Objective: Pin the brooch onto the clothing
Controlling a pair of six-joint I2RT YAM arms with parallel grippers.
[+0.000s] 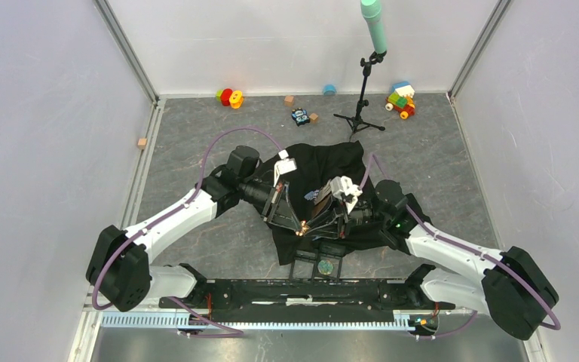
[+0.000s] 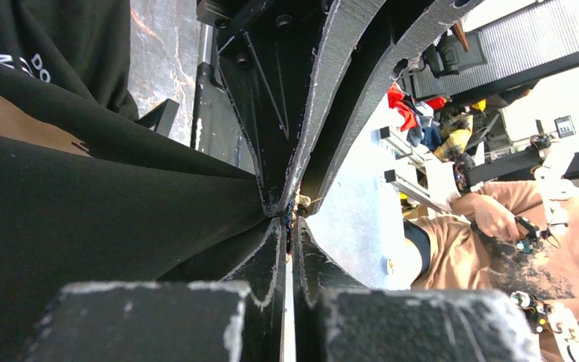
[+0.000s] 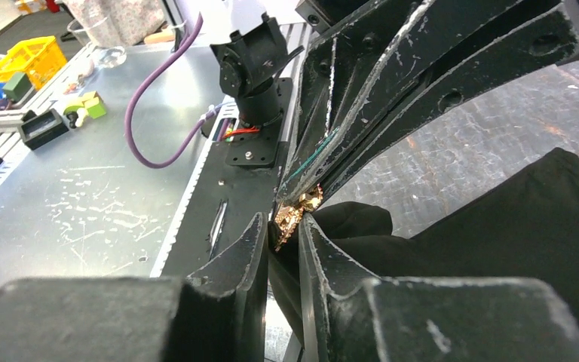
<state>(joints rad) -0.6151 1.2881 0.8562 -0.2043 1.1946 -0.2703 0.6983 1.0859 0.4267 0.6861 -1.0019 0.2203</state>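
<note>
Nearest, the right fingers (image 3: 247, 247), matte black with scuffed pale edges, stand narrowly apart around the small, knobbly gold brooch (image 3: 292, 215); I cannot tell whether they grip it. Just beyond, the tapered left fingers (image 3: 392, 83) are pressed together and seem to pinch the brooch's upper edge. Both sets meet over the near part of the soft, rumpled black T-shirt (image 1: 332, 162), which lies on the grey, marble-veined table (image 1: 437, 151). Colourful toy blocks (image 1: 401, 99) sit farthest back.
</note>
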